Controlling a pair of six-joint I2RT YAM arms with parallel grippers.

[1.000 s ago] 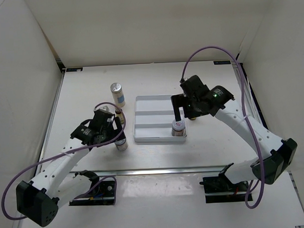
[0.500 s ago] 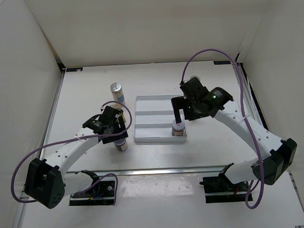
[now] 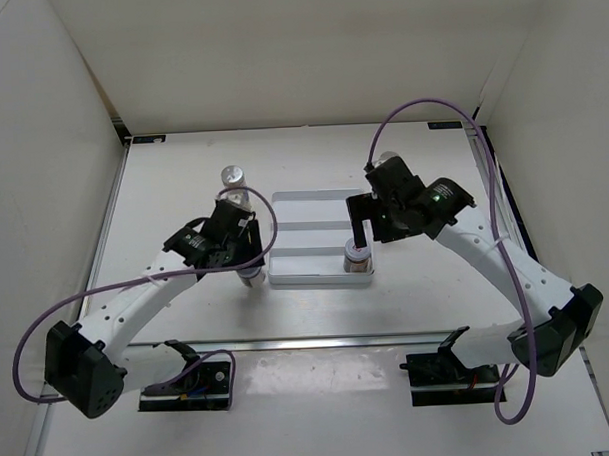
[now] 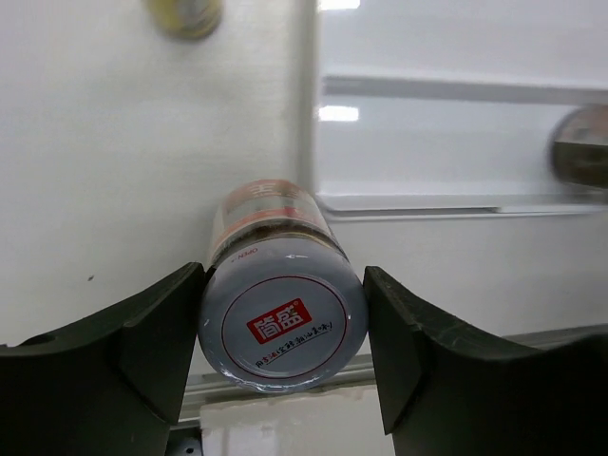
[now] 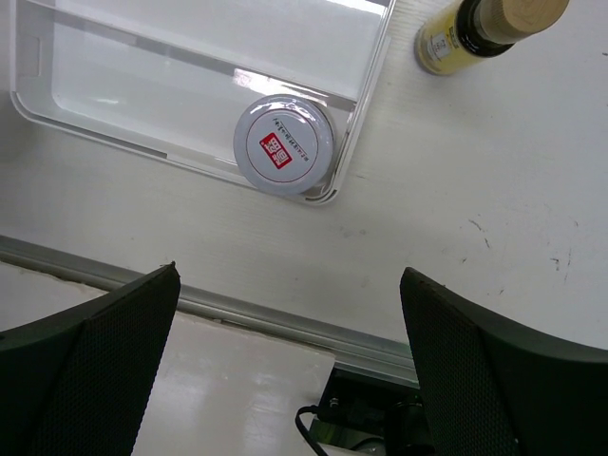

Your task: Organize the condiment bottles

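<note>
You'll see a red-logoed silver lid on one jar (image 4: 282, 328) and on the other jar (image 5: 284, 144); yellow bottle (image 5: 439, 43), white tray (image 5: 171, 90)

Blurred yellow bottle (image 4: 183, 13) at top edge

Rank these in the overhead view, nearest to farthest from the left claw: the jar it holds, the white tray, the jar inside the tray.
1. The held jar, between the left claw's fingers.
2. The white tray, just to the claw's right.
3. The jar in the tray, at its near right corner, farthest.
</note>
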